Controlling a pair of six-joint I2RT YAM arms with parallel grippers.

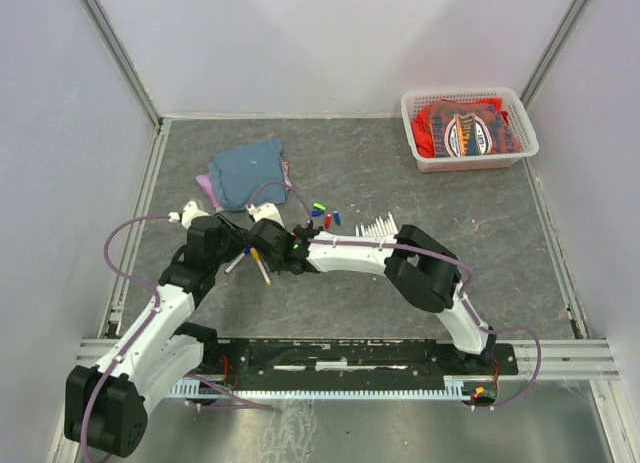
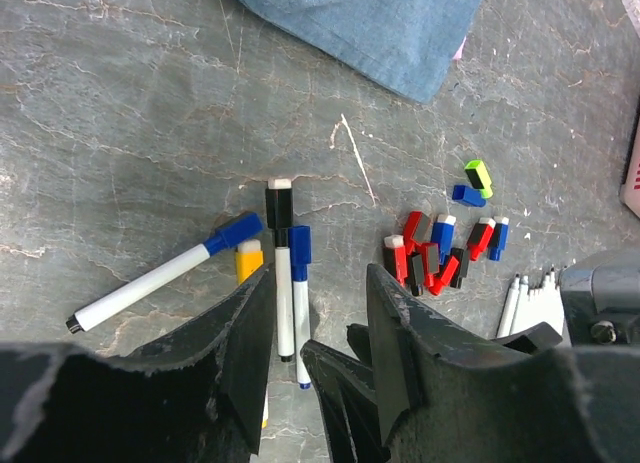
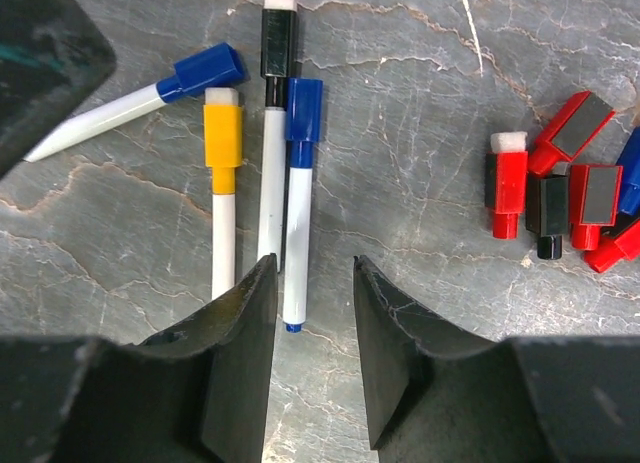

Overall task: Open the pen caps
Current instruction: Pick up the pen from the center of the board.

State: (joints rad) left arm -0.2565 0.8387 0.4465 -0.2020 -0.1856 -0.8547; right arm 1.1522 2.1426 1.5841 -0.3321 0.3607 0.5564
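— What is hard to see here?

— From above, both arms crowd over the pens and hide most of them. In the left wrist view the orange cap point(image 2: 248, 261) is half behind a finger point(image 2: 245, 363). The right wrist view loses the barrel ends under the fingers, and its right edge cuts off the loose caps point(image 3: 560, 188).

— And the pincers?

— The left gripper point(image 2: 320, 283) has its jaws apart and grips nothing. The right gripper point(image 3: 313, 268) is also wide and empty, just above a barrel end.

— Where are the caps?

— Four sit on pens mid-table: an angled blue cap point(image 3: 205, 71), the orange one, a black cap point(image 3: 278, 38) and a second blue cap point(image 3: 303, 118). The loose ones lie to their right, with a green cap point(image 2: 479, 175) beyond.

— Any room to move?

— Bare table point(image 1: 400, 183) lies to the right. The denim cloth point(image 1: 245, 173) is near, on the far side. The basket point(image 1: 470, 163) sits well apart in the far corner.
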